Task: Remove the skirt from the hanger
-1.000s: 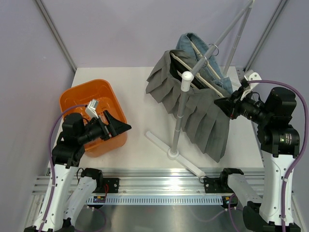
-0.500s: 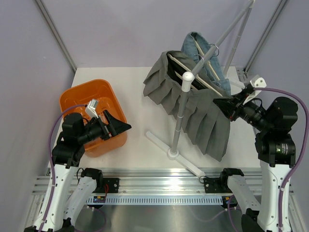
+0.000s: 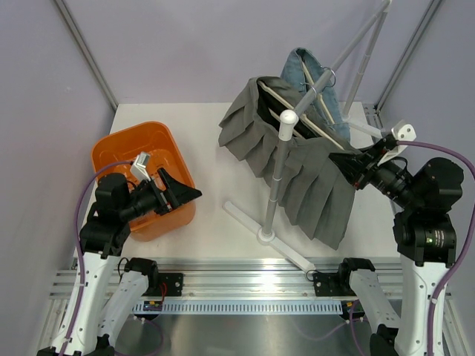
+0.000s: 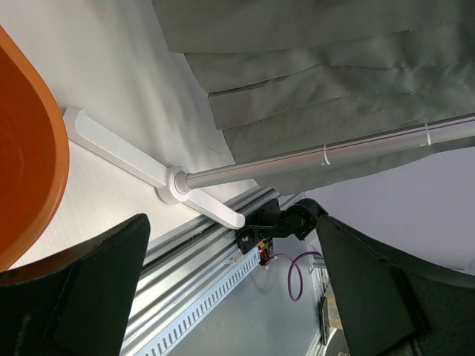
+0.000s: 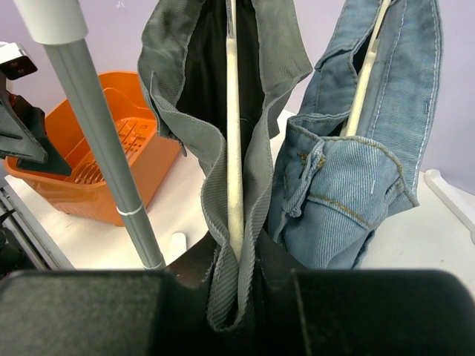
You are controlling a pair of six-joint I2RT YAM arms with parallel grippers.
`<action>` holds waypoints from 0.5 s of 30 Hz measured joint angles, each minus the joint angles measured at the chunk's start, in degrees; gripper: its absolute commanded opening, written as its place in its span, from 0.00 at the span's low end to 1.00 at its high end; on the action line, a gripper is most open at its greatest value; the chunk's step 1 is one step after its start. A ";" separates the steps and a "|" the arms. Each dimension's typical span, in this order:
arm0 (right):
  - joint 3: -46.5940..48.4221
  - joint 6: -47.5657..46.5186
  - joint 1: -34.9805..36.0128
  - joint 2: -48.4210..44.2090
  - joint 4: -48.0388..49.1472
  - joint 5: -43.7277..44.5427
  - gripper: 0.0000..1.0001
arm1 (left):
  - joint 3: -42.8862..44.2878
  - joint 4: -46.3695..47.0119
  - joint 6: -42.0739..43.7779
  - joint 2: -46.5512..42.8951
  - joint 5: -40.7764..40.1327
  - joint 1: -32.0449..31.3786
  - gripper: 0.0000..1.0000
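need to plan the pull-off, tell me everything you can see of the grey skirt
The grey skirt is pleated, of ribbed corduroy-like cloth with a dark lining. Its waistband sits over a cream hanger on the rack, pleats flaring downward. A denim garment hangs close beside it. The right end effector pinches the waistband's near end; from above, the rack's pole crosses the pleats.

Left jaws wide, right jaws pinched.
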 measured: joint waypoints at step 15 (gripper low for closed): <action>-0.39 -0.20 0.00 -5.79 -2.19 1.29 0.00 | 0.00 0.96 -2.10 -0.17 0.02 0.00 0.99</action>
